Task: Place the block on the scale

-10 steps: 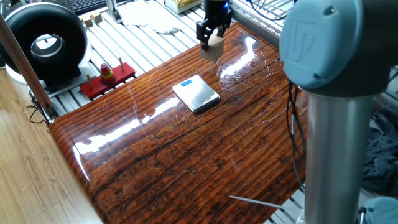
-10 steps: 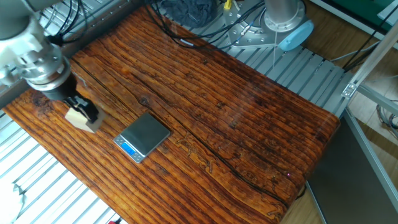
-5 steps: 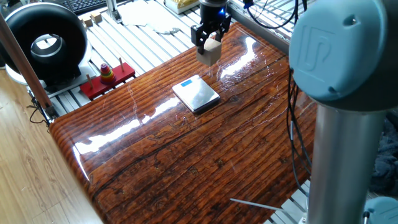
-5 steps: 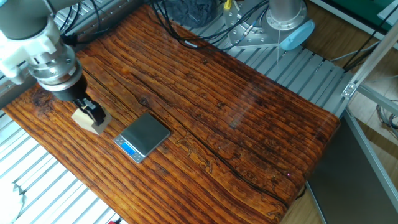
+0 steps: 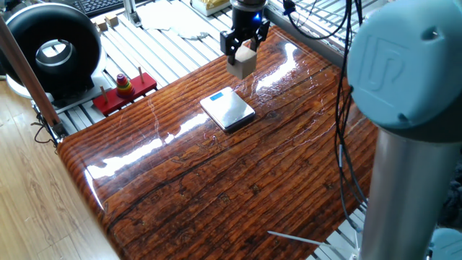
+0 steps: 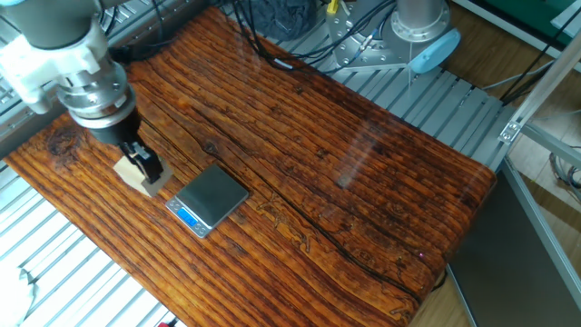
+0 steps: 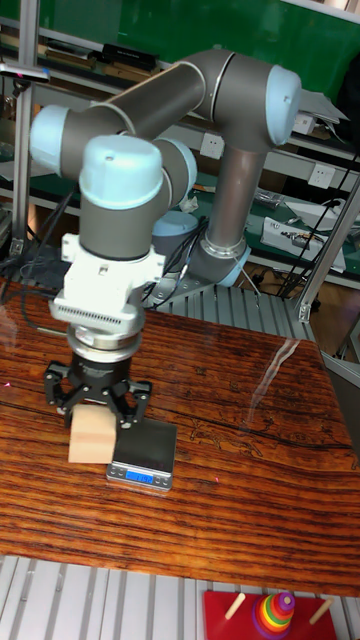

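Observation:
The block (image 5: 243, 60) is a light tan wooden cube held in the air above the table, with my gripper (image 5: 244, 50) shut on it. In the other fixed view the block (image 6: 138, 177) hangs just left of the scale (image 6: 208, 199), between the black fingers of my gripper (image 6: 138, 163). The scale (image 5: 227, 108) is a flat silver square with a blue display strip, lying on the wooden tabletop. In the tall view the block (image 7: 91, 432) sits left of the scale (image 7: 142, 454) and partly overlaps its near corner.
A red base with coloured stacking rings (image 5: 124, 89) stands past the table's left edge, beside a black round device (image 5: 52, 49). Cables (image 6: 272, 50) trail across the far end of the tabletop (image 5: 238, 180). The arm's base (image 6: 416, 27) stands beyond them.
My gripper has carried the block sideways toward the scale, closing a small part of the gap. The scale has not moved.

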### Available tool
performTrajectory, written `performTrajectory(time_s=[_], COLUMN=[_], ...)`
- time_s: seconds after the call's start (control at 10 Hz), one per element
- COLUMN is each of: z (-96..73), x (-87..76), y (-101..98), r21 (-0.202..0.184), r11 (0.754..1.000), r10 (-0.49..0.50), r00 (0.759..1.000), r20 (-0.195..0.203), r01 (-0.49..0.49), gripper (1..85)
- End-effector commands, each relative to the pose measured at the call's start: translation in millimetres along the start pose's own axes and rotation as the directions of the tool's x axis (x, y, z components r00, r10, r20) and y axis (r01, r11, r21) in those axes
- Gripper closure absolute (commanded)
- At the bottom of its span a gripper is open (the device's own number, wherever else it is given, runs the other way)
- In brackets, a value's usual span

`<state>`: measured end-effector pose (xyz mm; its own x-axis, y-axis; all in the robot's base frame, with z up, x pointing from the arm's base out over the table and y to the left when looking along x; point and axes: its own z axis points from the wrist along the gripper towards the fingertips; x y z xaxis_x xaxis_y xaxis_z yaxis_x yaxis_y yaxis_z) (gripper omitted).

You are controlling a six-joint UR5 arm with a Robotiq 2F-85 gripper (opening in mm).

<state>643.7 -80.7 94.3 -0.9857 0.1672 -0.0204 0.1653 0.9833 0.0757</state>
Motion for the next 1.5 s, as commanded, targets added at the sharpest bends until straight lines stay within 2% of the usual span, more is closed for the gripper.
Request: performTrajectory(time_s=[0.0,0.2,0.6,0.8,1.1,1.4], z=[-8.2,-10.3,-5.7,0.2,16.3,23.6], x=[5.6,9.9,9.6,12.5,17.0,24.2], y=[33.7,45.6,44.3,50.9,50.5,50.5], r21=[-0.037,-0.017,-0.004,-0.015,-0.005,-0.001], r11=[0.993,0.990,0.986,0.985,0.987,0.988], r10=[0.110,0.138,0.168,0.170,0.159,0.154], r00=[0.994,0.990,0.986,0.985,0.985,0.986], r20=[0.012,0.013,0.017,0.026,0.063,0.065], r01=[-0.110,-0.138,-0.168,-0.169,-0.159,-0.154], gripper=[84.7,84.7,84.7,84.7,84.7,84.7])
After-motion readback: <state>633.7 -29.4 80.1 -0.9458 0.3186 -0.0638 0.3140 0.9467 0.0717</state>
